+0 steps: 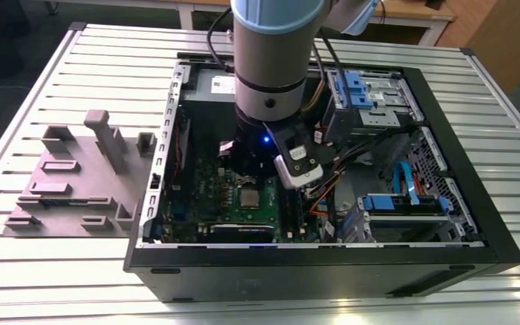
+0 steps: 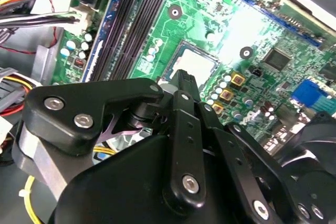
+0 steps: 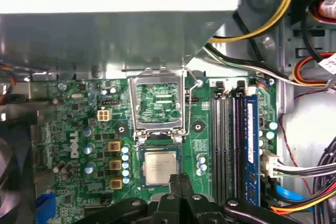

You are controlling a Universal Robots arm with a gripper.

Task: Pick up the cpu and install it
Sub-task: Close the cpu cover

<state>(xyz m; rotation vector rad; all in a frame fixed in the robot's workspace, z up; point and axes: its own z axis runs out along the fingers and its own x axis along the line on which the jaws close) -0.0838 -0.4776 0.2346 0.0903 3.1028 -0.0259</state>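
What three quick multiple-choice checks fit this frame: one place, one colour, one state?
1. Where is the cpu?
A. On the grey fixture outside the case
B. In the socket on the motherboard
C. On a drive bay
2. What colour is the motherboard?
A. Red
B. Black
C. Green
3. How is the socket frame?
A. Flipped open
B. Closed over the cpu
C. Removed
Answers: 1 B, the cpu lies flat in the socket in the first wrist view; 2 C, the board is green there; 3 A, the frame stands open beside the uncovered cpu.
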